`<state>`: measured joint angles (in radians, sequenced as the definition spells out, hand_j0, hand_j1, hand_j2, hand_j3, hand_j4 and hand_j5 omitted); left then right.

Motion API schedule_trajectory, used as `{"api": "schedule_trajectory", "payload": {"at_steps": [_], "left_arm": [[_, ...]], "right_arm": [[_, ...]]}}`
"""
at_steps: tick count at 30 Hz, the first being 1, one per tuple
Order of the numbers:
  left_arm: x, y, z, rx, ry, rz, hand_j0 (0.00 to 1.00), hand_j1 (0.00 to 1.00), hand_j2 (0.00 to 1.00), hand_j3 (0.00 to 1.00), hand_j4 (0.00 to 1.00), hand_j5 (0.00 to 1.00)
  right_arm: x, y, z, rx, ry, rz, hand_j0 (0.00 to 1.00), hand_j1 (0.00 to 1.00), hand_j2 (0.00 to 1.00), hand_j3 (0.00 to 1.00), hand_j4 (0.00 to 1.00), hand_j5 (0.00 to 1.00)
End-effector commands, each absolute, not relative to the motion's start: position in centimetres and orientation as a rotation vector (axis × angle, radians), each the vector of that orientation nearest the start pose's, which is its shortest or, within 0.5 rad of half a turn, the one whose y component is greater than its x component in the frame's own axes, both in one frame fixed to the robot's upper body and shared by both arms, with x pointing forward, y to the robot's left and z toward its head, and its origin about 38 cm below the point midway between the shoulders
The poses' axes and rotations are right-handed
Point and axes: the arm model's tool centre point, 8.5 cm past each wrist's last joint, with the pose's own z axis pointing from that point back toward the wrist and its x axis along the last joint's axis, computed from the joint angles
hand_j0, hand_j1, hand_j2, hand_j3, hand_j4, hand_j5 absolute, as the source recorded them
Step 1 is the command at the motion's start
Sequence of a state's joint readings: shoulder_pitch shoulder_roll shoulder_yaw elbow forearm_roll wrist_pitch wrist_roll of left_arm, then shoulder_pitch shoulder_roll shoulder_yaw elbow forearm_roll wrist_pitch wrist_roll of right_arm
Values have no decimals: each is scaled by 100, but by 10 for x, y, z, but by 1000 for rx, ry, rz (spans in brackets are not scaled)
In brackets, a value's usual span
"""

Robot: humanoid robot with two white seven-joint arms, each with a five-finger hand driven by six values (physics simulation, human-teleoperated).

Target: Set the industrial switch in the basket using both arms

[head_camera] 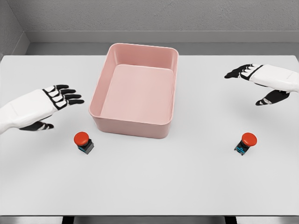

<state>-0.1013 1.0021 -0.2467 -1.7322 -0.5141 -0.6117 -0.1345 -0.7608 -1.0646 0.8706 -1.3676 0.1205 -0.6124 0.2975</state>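
Two industrial switches with red mushroom caps and dark bodies stand on the white table: one switch [82,141] at the front left, the other switch [246,143] at the front right. Between them, further back, sits the pink basket [99,88], with nothing inside it. My left hand [63,98] hovers open behind and to the left of the left switch, fingers spread toward the basket. My right hand [252,81] hovers open well behind the right switch, fingers pointing left. Neither hand touches anything.
The white table [154,182] spreads wide in front of the basket, its front edge near the bottom of the picture. A grey wall runs behind the table's back edge.
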Motion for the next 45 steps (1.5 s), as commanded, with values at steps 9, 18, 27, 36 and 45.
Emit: {"api": "schedule_trajectory", "payload": {"at_steps": [9, 18, 27, 36, 45], "left_arm": [[331, 363, 205, 590, -1603, -1922, 96, 96, 96, 96, 96, 96], [321, 357, 188, 531, -1584, -1930, 92, 92, 92, 92, 92, 92], [316, 345, 176, 493, -1584, -1949, 91, 91, 91, 91, 91, 91], [315, 333, 166, 458, -1612, -1933, 91, 91, 91, 91, 91, 91], [315, 323, 161, 447, -1628, -1933, 91, 91, 91, 91, 91, 91]], "right_arm": [[413, -393, 242, -413, -1408, 1895, 100, 100, 100, 100, 100, 100], [397, -395, 225, -359, -1355, 1925, 100, 100, 100, 100, 100, 100], [383, -414, 216, -354, -1280, 1919, 100, 100, 100, 100, 100, 100], [366, -401, 209, -286, -1275, 1963, 100, 100, 100, 100, 100, 100], [348, -395, 197, -222, -1262, 1981, 100, 100, 100, 100, 100, 100]]}}
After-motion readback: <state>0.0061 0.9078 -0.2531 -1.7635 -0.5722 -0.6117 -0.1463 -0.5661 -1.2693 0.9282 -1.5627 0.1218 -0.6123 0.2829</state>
